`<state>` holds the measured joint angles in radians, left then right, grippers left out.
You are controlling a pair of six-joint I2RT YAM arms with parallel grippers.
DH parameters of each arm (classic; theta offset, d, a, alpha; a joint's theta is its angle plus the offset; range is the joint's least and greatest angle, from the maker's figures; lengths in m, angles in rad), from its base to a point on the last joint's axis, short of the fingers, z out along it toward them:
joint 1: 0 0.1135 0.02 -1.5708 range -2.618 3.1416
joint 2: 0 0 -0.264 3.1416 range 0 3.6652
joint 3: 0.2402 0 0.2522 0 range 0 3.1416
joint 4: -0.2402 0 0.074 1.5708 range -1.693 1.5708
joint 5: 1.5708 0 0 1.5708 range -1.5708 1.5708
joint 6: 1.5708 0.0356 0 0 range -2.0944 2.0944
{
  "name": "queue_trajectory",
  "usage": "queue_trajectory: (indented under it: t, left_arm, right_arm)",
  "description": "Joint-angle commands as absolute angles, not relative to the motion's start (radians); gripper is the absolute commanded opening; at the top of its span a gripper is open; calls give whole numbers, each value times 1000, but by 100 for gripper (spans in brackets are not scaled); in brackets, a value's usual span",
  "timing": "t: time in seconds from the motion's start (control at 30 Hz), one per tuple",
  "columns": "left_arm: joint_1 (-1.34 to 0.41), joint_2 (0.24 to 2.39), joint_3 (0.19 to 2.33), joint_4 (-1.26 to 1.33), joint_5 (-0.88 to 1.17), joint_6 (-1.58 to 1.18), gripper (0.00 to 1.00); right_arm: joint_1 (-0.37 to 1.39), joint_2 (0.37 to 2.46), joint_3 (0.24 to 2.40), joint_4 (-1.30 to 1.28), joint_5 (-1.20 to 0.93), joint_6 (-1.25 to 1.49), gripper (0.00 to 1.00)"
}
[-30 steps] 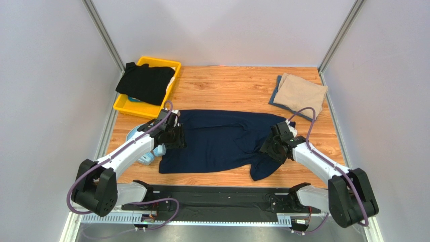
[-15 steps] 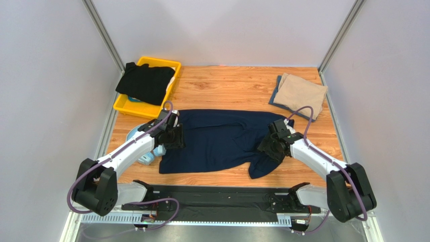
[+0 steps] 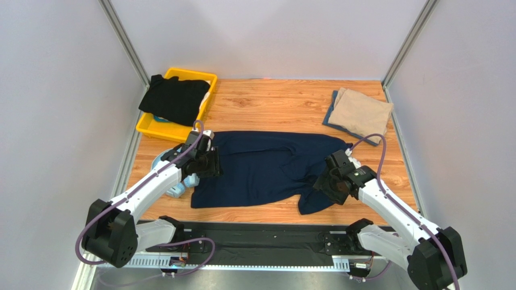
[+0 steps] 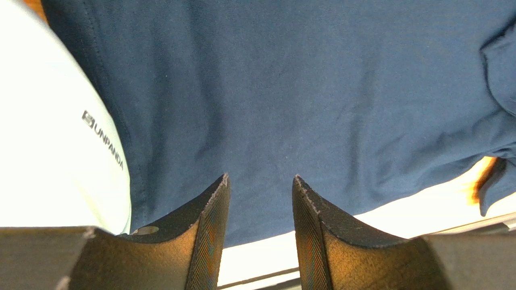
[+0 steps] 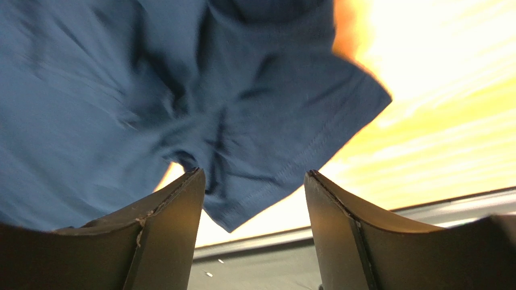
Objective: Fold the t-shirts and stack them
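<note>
Both open, holding nothing: left jaws over navy shirt (image 3: 260,169) at frame-left edge, right jaws over lower-right sleeve, likely lining up fold. Tan shirt (image 3: 361,113) folded, upper right.

navy shirt (image 3: 260,172) — tan shirt (image 3: 361,113) — yellow bin (image 3: 156,130)

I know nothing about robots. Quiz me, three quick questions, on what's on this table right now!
1. True or false: the navy t-shirt lies spread out on the table.
2. What is draped over the yellow bin? A) a black t-shirt B) a white towel C) a red cap
3. Is the left gripper open or shut?
Key: 1 true; 2 A; 3 open, with nothing between its fingers.
</note>
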<state>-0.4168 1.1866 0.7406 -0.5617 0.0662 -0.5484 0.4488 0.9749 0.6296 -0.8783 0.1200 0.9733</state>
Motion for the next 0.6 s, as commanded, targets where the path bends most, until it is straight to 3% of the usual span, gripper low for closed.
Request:
queue_trajectory:
  t: [0.0,0.57]
  left_arm:
    - [-419,1114,758,-575,55,-548,50]
    - [-419,1121,721,-543,87,-554,50]
  right_arm:
    - [512,1012,609,-862,97,1015,67]
    - [538,1117,531,-738,92,1039,67]
